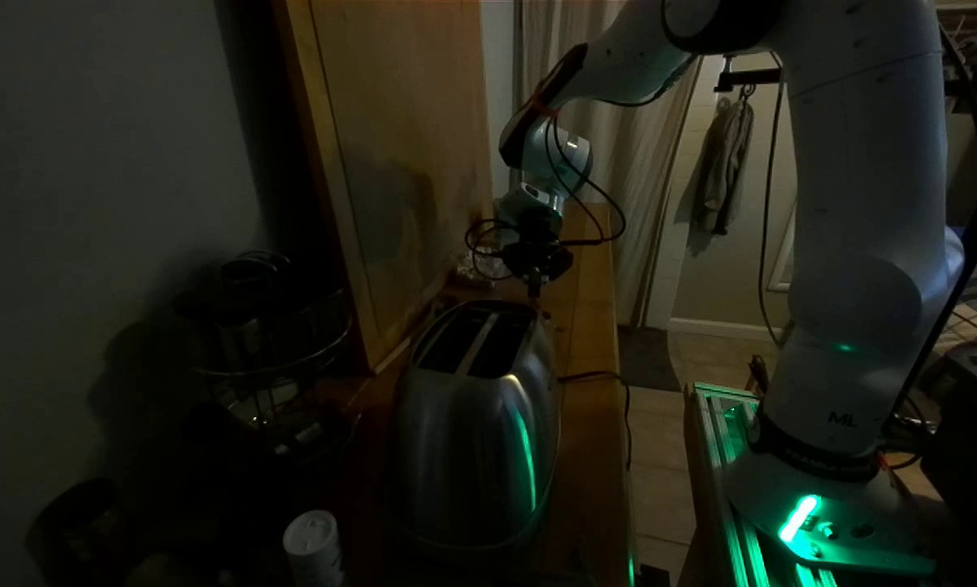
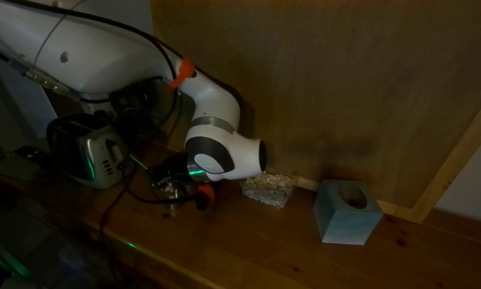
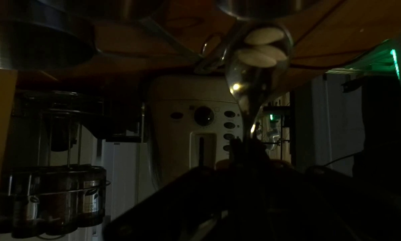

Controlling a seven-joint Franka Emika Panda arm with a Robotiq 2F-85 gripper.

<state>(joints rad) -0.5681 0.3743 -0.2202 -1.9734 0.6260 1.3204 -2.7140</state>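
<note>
Here's the tool (image 3: 249, 147), low over the wooden desk (image 2: 244, 249), pinching the slim handle of a shiny spoon (image 3: 253, 80); the fingers are almost black in this gloom, so exactly where along the handle they grip is hard to make out; out beyond the fingertips goes the bowl, carrying what look like a few pale flat pieces (image 3: 256, 57); in the wrist view it shows before the controls of a toaster (image 3: 170, 140) and near the rim of a metal cup (image 3: 270, 8), touching or apart I can't say; now, how does a spoon like this handle? It looks metal, so likely light and stiff, no give under a squeeze, little to break; the polish, mind you, should make it slippery, and a narrow stem could roll between the pads; best hold, I'd judge, is square across the flat of the handle, well clear of the bowl, firm and level, since loose pieces could slide off at a tilt; over in an exterior view, a clear container (image 2: 268, 198) of pale bits (image 2: 270, 180) stands nearby, a pale blue box (image 2: 347, 212) farther along.
</note>
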